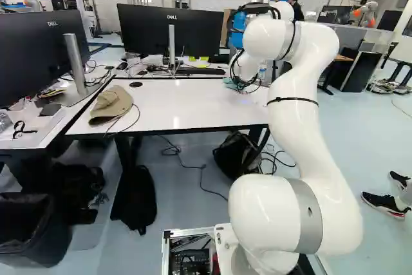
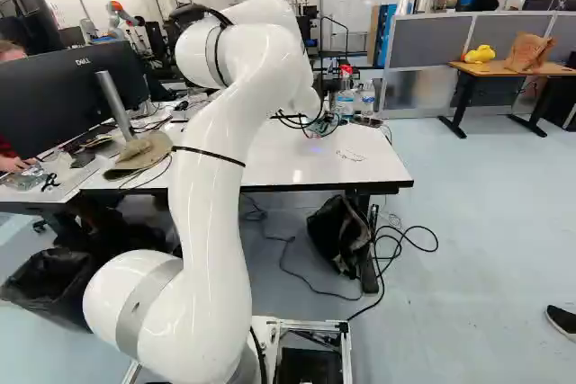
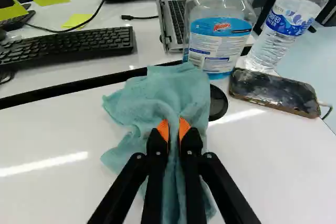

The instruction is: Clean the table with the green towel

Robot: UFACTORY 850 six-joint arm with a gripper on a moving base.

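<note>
Near the far edge of the table (image 1: pixel 187 104), the green towel (image 3: pixel 163 95) is clamped between both fingers of the gripper (image 3: pixel 174 125) — cleaning is judged unfinished, dark scribbles (image 2: pixel 352 156) being left at four o'clock from it in the right base view.

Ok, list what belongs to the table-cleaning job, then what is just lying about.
For the job:
crumpled blue-green cloth towel, gripped in the black two-fingered pincer
glossy white tabletop
dark scribbles on it

Probably just lying about:
tan fabric cap
flat dark-screened phone
clear plastic water bottle
clear bottle of blue liquid, not named in the task
</note>
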